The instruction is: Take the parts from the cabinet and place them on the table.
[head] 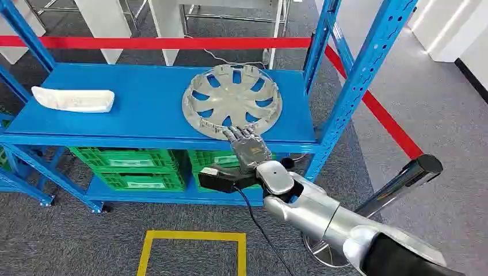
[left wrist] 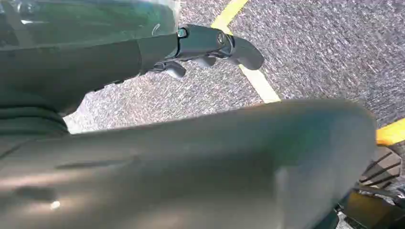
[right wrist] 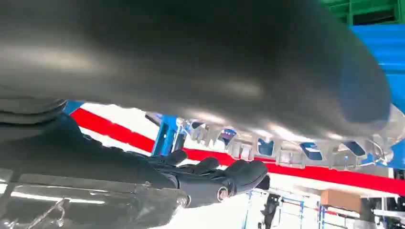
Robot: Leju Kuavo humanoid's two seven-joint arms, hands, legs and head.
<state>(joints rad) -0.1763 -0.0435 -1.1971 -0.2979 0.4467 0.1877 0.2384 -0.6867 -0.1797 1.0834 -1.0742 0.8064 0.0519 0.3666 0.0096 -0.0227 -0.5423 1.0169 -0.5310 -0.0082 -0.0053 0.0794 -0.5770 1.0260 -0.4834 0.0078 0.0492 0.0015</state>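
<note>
Silver hubcap (head: 232, 101) lies flat, face down; right hand (head: 247, 145) fingers apart at its rim.

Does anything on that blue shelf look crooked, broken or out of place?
Nothing looks broken or spilled. The silver wheel cover sits slightly off level, its near edge at the front lip of the blue shelf, where the right hand reaches it. The white part lies flat, well apart.
</note>
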